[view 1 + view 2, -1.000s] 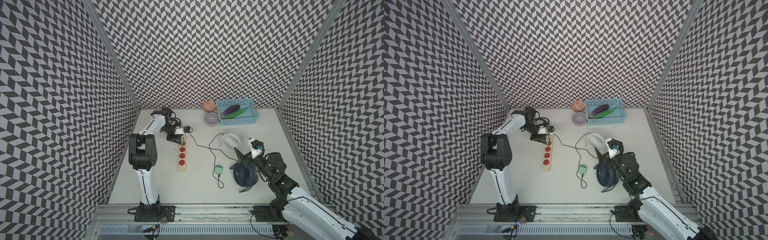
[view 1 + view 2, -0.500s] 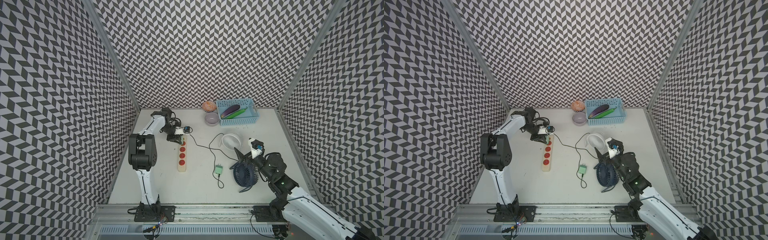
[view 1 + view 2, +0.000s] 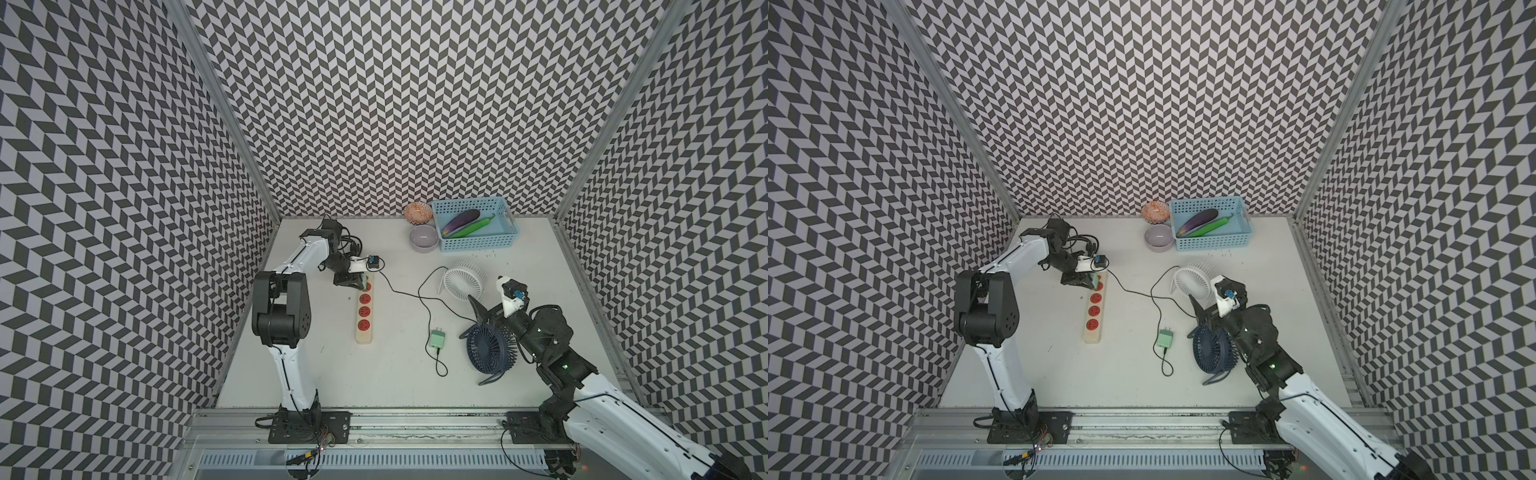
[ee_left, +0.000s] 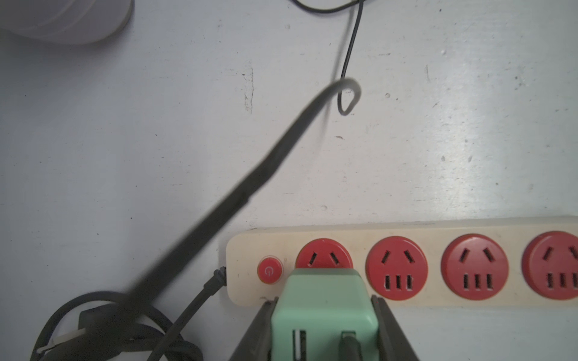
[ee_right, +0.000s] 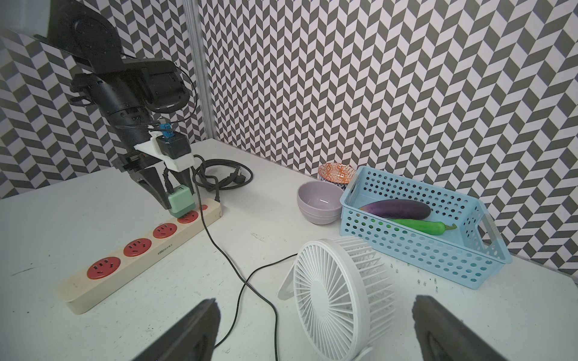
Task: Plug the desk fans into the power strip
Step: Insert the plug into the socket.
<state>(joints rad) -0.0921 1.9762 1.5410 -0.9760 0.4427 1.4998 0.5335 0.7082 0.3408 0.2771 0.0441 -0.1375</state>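
Just at the switch end of the power strip (image 4: 434, 268), the left gripper (image 4: 323, 309) is clamped on a green adapter (image 5: 181, 201). The adapter stands upright over the end socket (image 4: 323, 253) and covers its lower slots; I cannot tell whether the prongs are seated. The coming push looks straight down, square to the strip's long axis. Three sockets farther along stand free. The adapter's thin cord (image 5: 219, 247) trails away from the strip toward the navy fan. There the right gripper (image 5: 316, 304) hovers, jaws wide apart and empty. A white fan and a second green adapter (image 3: 436, 338) lie well apart from the strip.
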